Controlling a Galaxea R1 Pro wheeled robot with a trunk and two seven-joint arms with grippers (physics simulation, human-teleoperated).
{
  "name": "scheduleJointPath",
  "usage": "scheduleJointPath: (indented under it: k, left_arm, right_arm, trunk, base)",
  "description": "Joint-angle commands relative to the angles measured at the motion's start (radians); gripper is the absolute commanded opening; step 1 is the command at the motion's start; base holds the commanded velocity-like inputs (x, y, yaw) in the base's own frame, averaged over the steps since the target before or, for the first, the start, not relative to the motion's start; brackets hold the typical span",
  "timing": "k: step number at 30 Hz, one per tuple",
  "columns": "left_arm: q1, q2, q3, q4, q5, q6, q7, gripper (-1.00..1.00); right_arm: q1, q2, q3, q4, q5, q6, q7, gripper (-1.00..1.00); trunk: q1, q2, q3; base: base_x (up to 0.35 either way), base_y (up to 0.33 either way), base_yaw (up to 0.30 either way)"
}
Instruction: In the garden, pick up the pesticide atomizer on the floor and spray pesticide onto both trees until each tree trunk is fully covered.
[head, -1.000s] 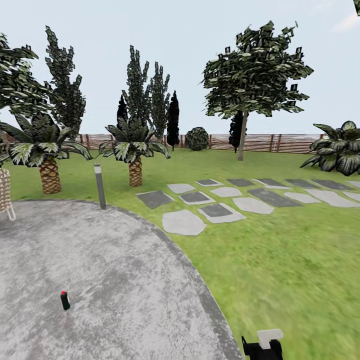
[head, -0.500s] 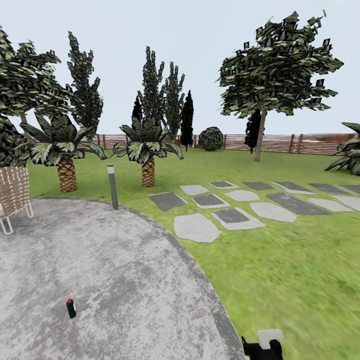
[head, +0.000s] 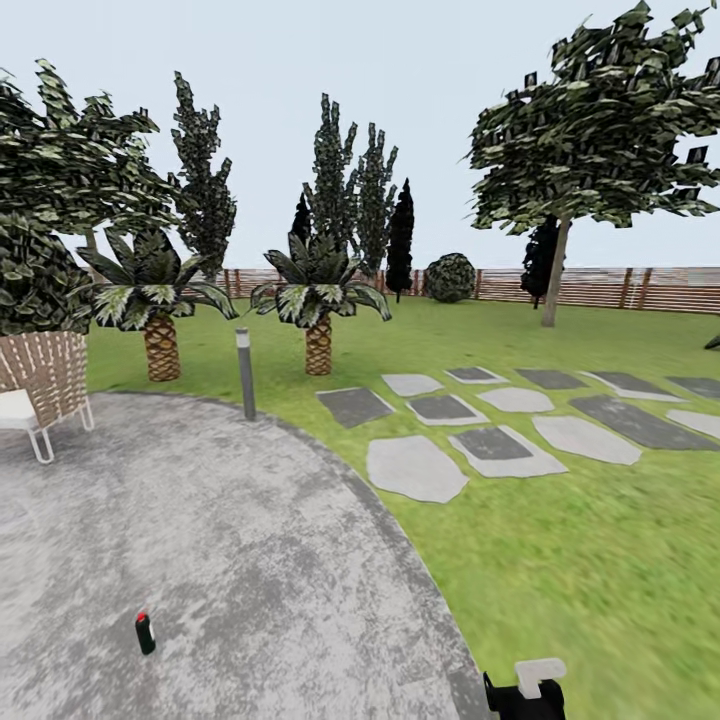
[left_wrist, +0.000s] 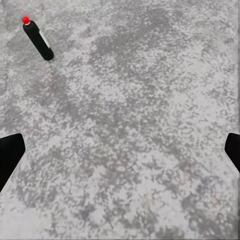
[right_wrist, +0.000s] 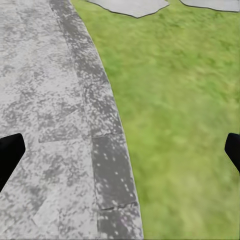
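Pesticide atomizer (head: 145, 633) stood upright on the grey paved pad (head: 250, 560), well in from its curved edge, far left of the lawn (head: 600, 560). Left gripper (left_wrist: 120, 150) nearer, jaws apart, empty; bottle off ahead of it. Right gripper (right_wrist: 120, 150) spread, empty, over the pad's kerb.

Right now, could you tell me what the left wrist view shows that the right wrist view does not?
The left wrist view has the pesticide atomizer, a dark bottle with a red cap, standing on grey speckled paving. The right wrist view has green grass, a darker paving border curving beside it, and stepping stones at the frame's edge. Both share the grey paving and two dark fingertips set wide apart at the frame's sides, holding nothing.
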Motion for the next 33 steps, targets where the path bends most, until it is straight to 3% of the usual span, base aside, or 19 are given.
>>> scheduleJointPath:
  k: [1,21,33]
  left_arm:
    - [0.000,0.000,0.000,0.000,0.000,0.000,0.000,1.00]
    - [0.000,0.000,0.000,0.001,0.000,0.000,0.000,1.00]
    - [0.000,0.000,0.000,0.000,0.000,0.000,0.001,1.00]
  right_arm:
    - [0.000,0.000,0.000,0.000,0.000,0.000,0.000,1.00]
    - [0.000,0.000,0.000,0.000,0.000,0.000,0.000,1.00]
    - [0.000,0.000,0.000,0.000,0.000,0.000,0.000,1.00]
  trunk:
    - [0.000,0.000,0.000]
    - [0.000,0.000,0.000]
    - [0.000,0.000,0.000]
  base:
    - [0.289,-0.150,0.010]
    - [0.278,-0.165,0.010]
    - [0.206,-0.214,0.239]
